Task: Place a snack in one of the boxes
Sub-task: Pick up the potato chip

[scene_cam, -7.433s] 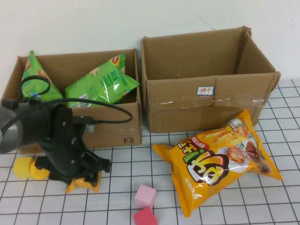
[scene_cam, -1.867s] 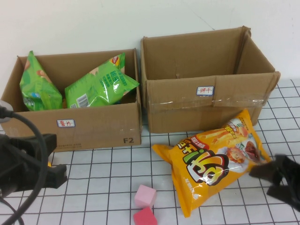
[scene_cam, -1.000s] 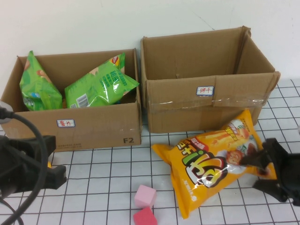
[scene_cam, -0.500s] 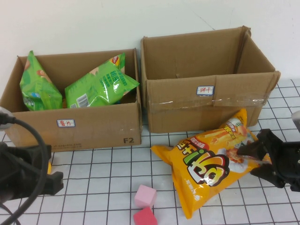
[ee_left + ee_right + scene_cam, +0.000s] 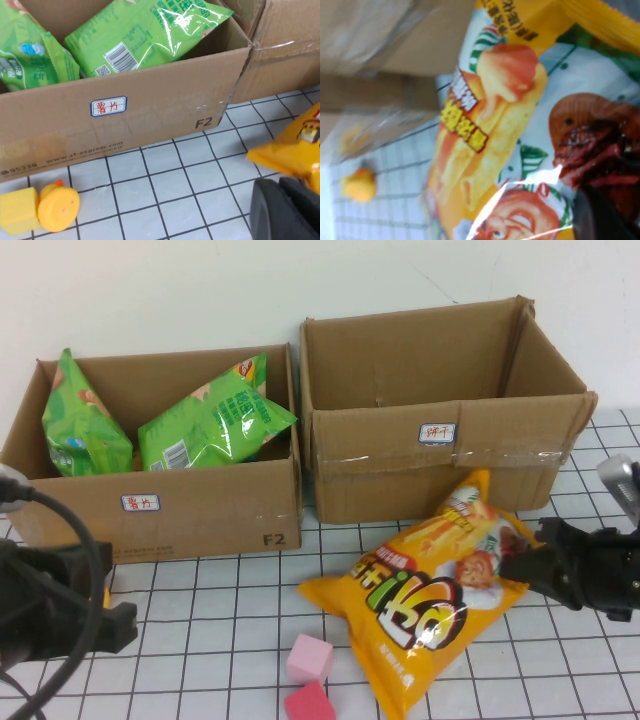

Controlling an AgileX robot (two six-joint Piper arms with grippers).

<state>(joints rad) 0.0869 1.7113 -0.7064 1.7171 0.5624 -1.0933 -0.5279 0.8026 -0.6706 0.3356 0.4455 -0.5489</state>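
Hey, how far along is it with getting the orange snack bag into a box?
Done: the right hand has clamped the edge of the orange snack bag and started lifting that side off the gridded table. Left: carry it into the empty brown cardboard box behind it and release. The left hand is raised at the table's left.

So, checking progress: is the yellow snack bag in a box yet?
Not yet: yellow snack bag lies on the table before the right box, right gripper at its edge.
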